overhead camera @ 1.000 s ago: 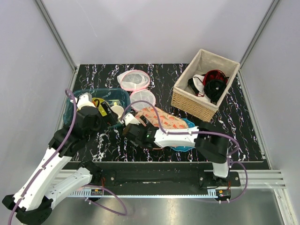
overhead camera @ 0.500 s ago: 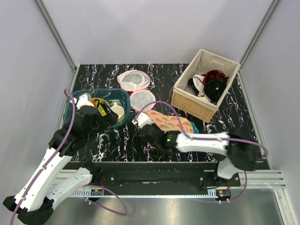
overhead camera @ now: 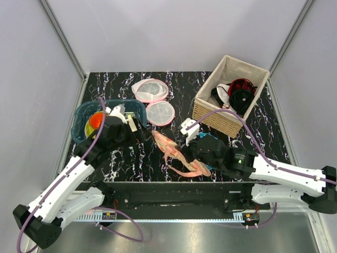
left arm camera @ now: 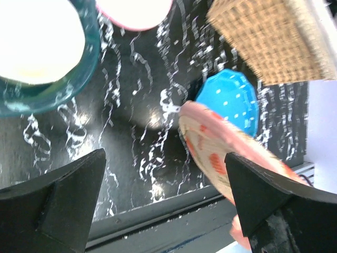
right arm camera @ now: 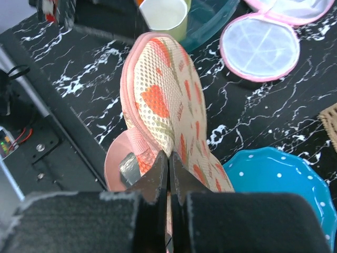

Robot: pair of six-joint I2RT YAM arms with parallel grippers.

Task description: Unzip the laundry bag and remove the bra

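The laundry bag (overhead camera: 174, 153), peach with an orange print and pink trim, is lifted off the table and stands on edge at the front middle. My right gripper (right arm camera: 169, 158) is shut on its fabric near the pink edge; in the top view the right gripper (overhead camera: 185, 157) sits at the bag's right side. The bag (right arm camera: 163, 105) rises away from the jaws. My left gripper (left arm camera: 168, 200) is open with nothing between its fingers. The bag (left arm camera: 221, 153) is just inside the right finger (left arm camera: 279, 205). From above, the left gripper (overhead camera: 138, 128) hovers at the bag's far left end. The bra is partly hidden.
A round blue polka-dot pouch (right arm camera: 284, 179) lies under the lifted bag. Two white mesh pink-rimmed bags (overhead camera: 150, 89) (overhead camera: 160, 112) lie behind. A teal bin (overhead camera: 84, 113) holding a cup (right arm camera: 164, 13) stands at the left. A wicker basket (overhead camera: 210, 113) with dark garments is at the right.
The right gripper has shut on the laundry bag and pulled it up and toward the front, so it now stands on edge. The left arm has swung right toward the bag.
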